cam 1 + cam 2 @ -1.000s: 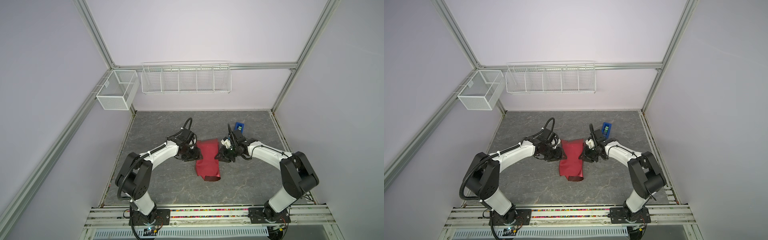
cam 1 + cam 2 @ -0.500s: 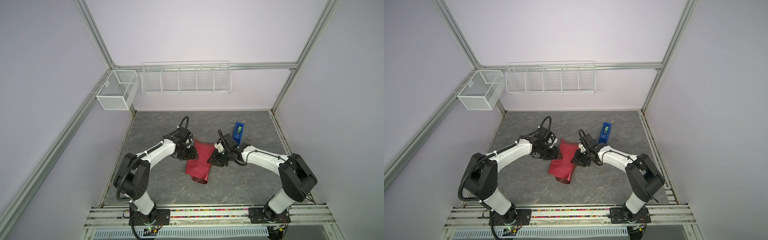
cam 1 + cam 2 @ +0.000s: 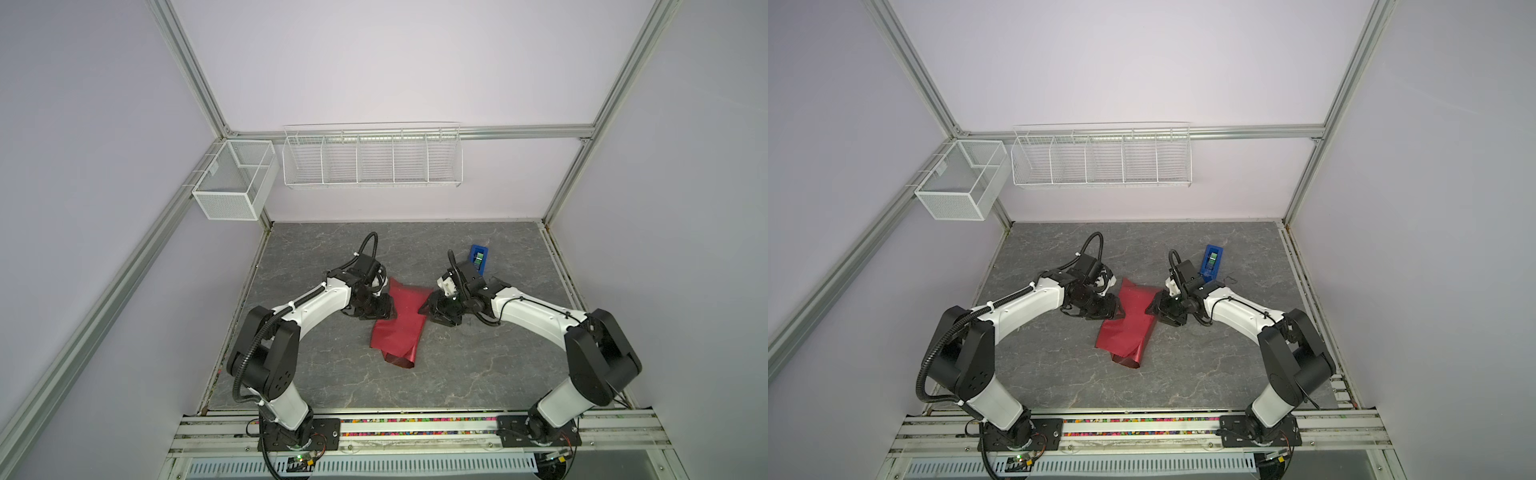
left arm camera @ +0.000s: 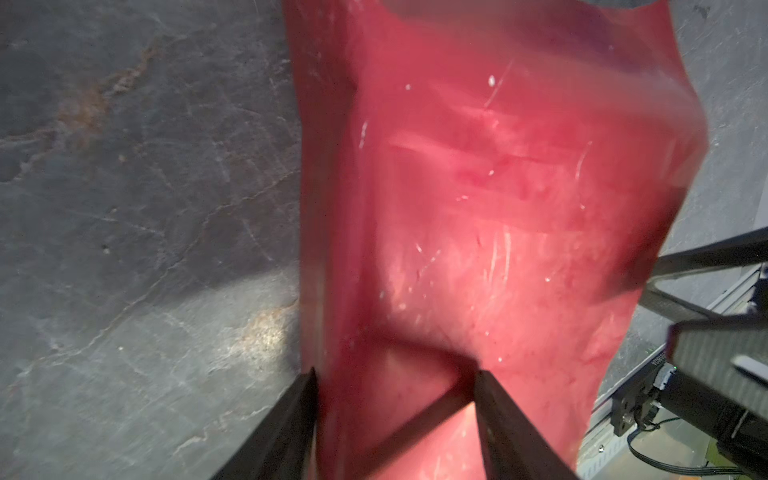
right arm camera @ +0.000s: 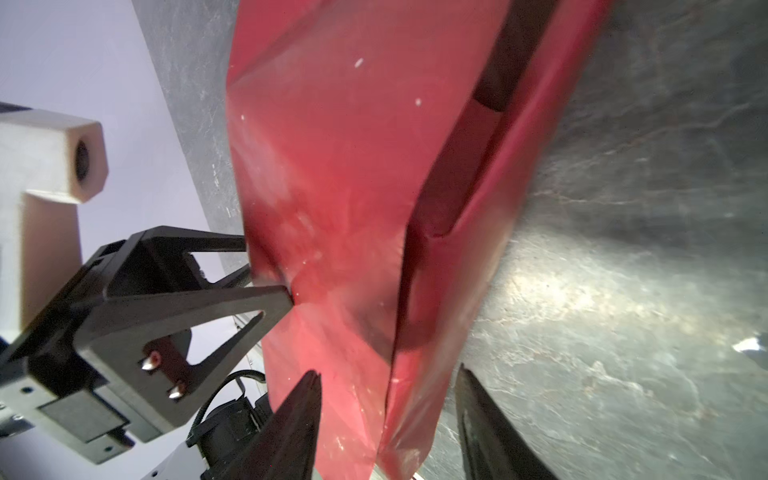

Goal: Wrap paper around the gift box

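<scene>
There are two hands, one sheet of paper, one blue tape dispenser [image 3: 478, 259] and two white wire baskets: a mesh box [image 3: 232, 183] and a long divided rack [image 3: 372, 160], both hung on the walls. The gift box cannot be seen; the paper covers whatever it is folded around.

The paper [image 3: 399, 320] is red and shiny. It lies near the middle of the grey tabletop [image 3: 478, 374], folded into a long creased bundle. One end sits between the two hands, and the other points toward the near rail, where it gapes as a loose tube.

The left hand [image 3: 388, 309] meets the bundle on its left side. In the left wrist view, the left hand's fingers [image 4: 307, 415] stand about half apart with a fold of paper [image 4: 478, 187] between them. The right wrist view shows both of its fingertips [image 5: 286, 297] pressed into the sheet, one denting it, so this looks like a hold on the paper.

The right hand [image 3: 424, 309] sits at the opposite side of the bundle. In its own wrist view its fingers [image 5: 307, 399] are spread, with the paper's edge [image 5: 332, 166] between them. One fingertip lies against the sheet while the other stands clear over bare tabletop, so it grips nothing.

The tape dispenser lies behind the right hand, apart from the paper.
</scene>
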`<state>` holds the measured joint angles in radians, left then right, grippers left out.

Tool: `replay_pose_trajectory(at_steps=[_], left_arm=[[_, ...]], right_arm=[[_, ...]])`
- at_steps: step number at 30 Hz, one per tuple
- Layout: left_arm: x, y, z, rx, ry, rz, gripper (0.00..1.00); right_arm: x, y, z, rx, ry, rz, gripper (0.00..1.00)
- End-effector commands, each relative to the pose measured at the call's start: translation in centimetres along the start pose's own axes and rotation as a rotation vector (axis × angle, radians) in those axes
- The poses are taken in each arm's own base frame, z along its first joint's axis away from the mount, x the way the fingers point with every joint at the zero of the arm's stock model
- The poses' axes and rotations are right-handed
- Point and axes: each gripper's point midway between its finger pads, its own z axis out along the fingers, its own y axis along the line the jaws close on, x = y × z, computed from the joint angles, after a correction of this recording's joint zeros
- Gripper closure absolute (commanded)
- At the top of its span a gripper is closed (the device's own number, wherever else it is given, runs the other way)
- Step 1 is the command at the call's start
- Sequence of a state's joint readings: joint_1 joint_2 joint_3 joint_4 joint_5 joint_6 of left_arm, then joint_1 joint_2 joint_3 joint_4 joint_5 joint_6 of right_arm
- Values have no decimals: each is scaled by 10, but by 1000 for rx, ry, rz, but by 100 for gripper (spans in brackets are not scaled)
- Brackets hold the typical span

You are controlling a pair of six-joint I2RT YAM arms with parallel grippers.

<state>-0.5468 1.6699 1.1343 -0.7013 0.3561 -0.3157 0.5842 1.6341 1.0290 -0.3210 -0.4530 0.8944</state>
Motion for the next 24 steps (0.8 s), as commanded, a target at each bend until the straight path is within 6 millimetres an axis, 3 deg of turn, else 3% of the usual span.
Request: replay_pose_trajectory(at_steps=[1, 10, 16, 19, 24], left_arm=[[42, 24, 12, -84, 152, -16, 42], [41, 23, 8, -83, 142, -7, 48], [36, 20, 2, -84, 124, 2, 48], [27, 17, -10, -101, 92, 13, 44], [0, 0, -49, -112, -25, 40, 41]], right_arm=[[-2, 7, 8, -38, 34, 1, 47], [-3, -23, 20, 48, 50, 33, 56], [2, -31, 22, 65, 59, 37, 64], [4, -32, 23, 67, 65, 37, 66], [5, -33, 22, 68, 69, 36, 69]])
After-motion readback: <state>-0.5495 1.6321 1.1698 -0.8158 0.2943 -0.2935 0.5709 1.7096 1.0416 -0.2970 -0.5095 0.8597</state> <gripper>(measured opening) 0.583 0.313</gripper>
